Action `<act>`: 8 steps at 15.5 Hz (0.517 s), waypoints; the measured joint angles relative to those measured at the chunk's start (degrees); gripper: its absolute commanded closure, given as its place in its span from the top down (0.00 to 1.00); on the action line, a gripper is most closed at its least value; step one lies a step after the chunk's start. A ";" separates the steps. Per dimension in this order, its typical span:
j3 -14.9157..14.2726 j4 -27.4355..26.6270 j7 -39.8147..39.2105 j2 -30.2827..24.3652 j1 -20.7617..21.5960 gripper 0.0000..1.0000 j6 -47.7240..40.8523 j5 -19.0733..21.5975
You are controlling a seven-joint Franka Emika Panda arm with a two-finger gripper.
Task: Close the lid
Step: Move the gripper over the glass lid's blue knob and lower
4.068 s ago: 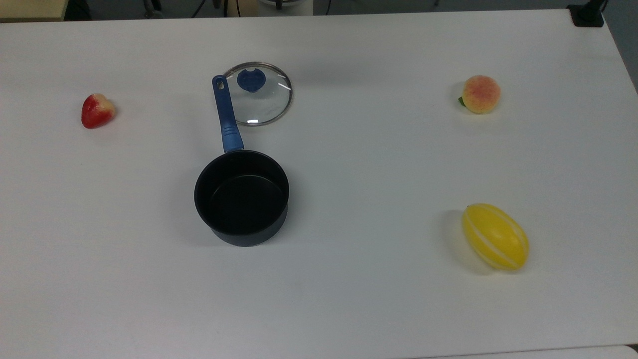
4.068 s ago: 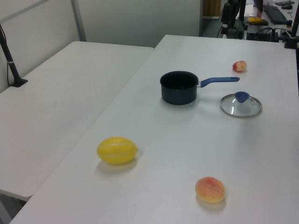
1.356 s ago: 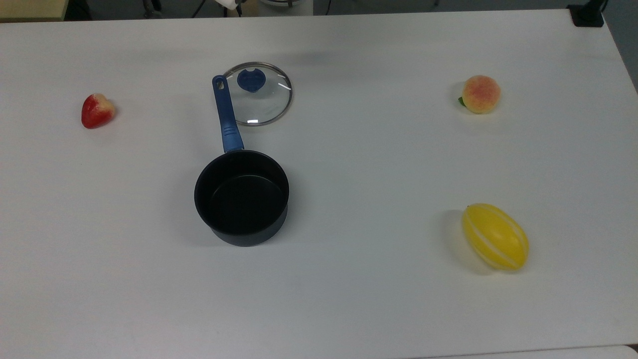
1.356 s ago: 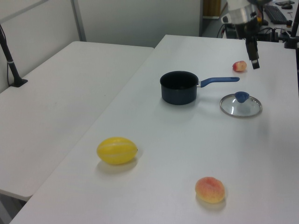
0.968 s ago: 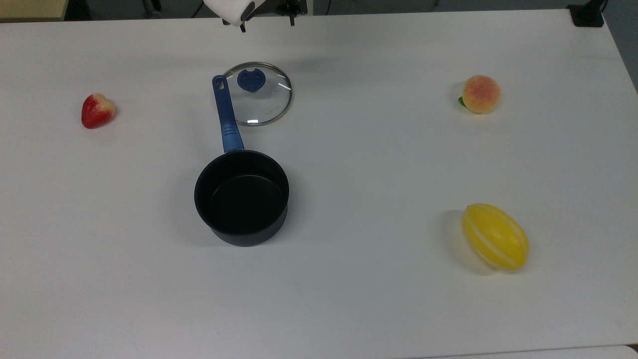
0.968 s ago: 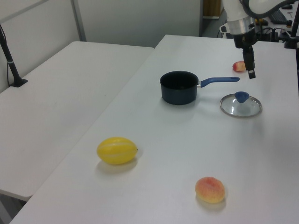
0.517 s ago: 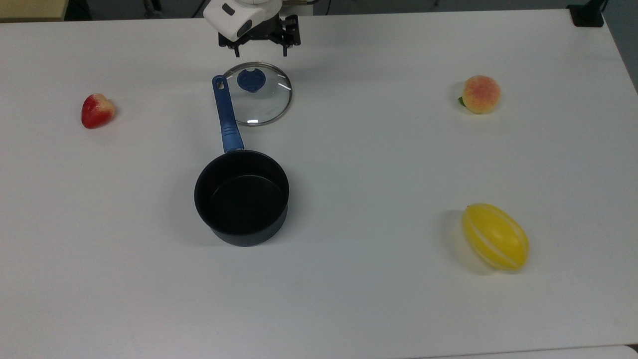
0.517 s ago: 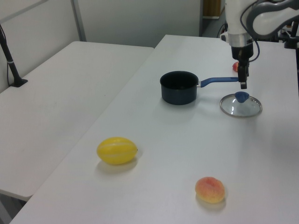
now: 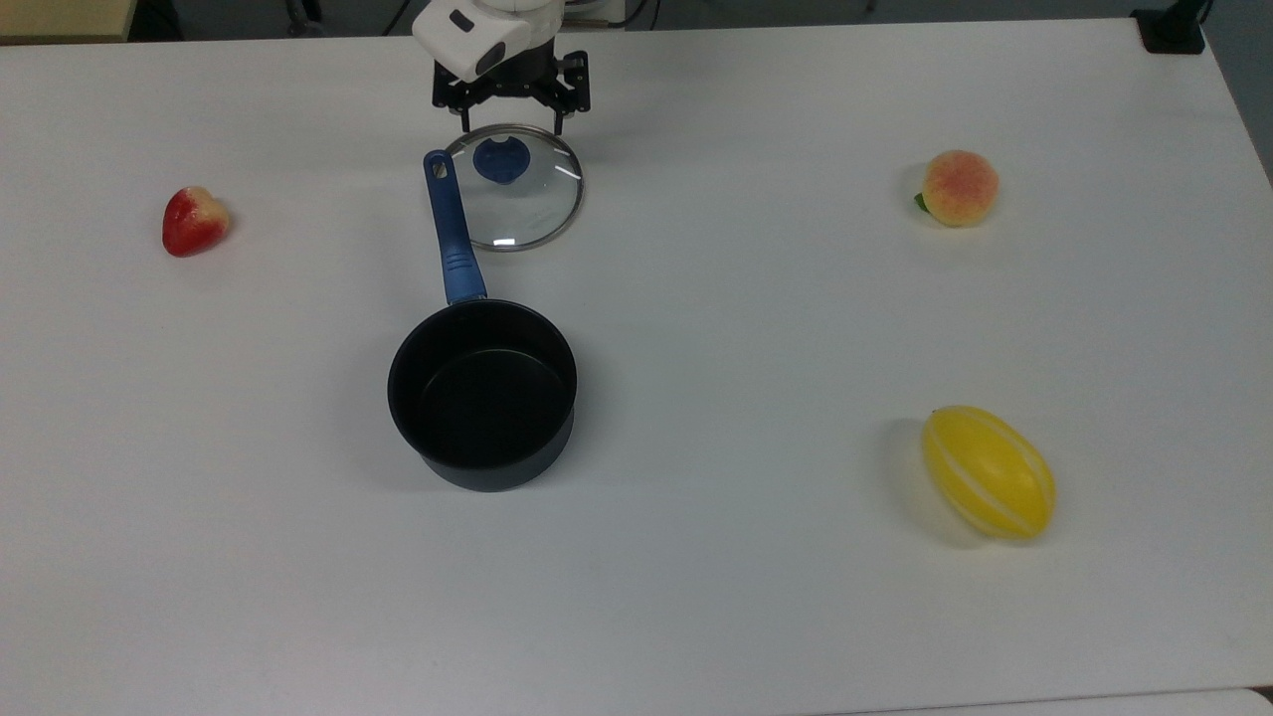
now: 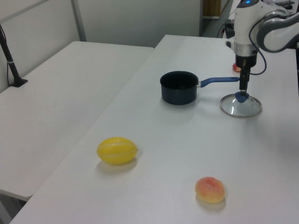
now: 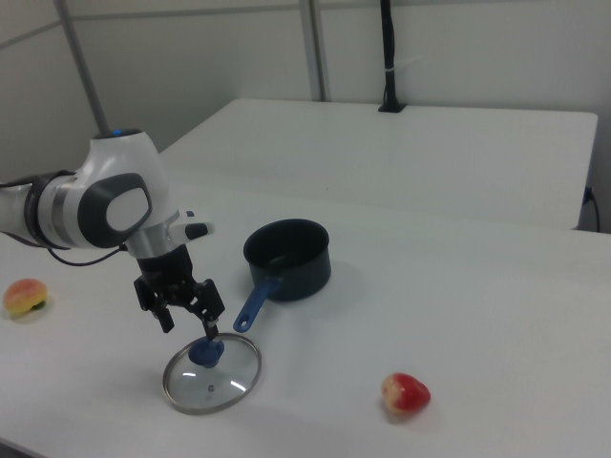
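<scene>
The lid [image 9: 514, 189] lies flat on the worktop [image 9: 756, 298] near its far edge in the top view, just beside the blue handle of the black saucepan [image 9: 482, 393], which stands open nearer the middle. The end effector [image 11: 186, 322] is poised over the lid's blue knob [image 11: 206, 353] with its fingers spread, one fingertip reaching down beside the knob in the right view; nothing is pinched yet.

The step in hand is judged to be the grasp of the knob. It would be done well if the fingers were centred on either side of the knob and lowered fully before being pressed together, so that the glass is lifted level. The handle beside the lid's rim should be cleared during the lift.

A strawberry [image 9: 194, 221], a peach [image 9: 959, 188] and a yellow melon [image 9: 989, 472] lie well apart from the path to the saucepan.
</scene>
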 measured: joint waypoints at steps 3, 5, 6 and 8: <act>-0.04 -2.17 0.31 0.01 -0.63 1.00 3.38 -1.66; -0.05 -3.04 0.33 0.03 -0.73 0.99 4.23 -2.12; -0.05 -3.25 0.33 0.05 -0.73 0.97 4.39 -2.32; -0.05 -3.58 0.42 0.28 -0.74 0.96 4.59 -3.30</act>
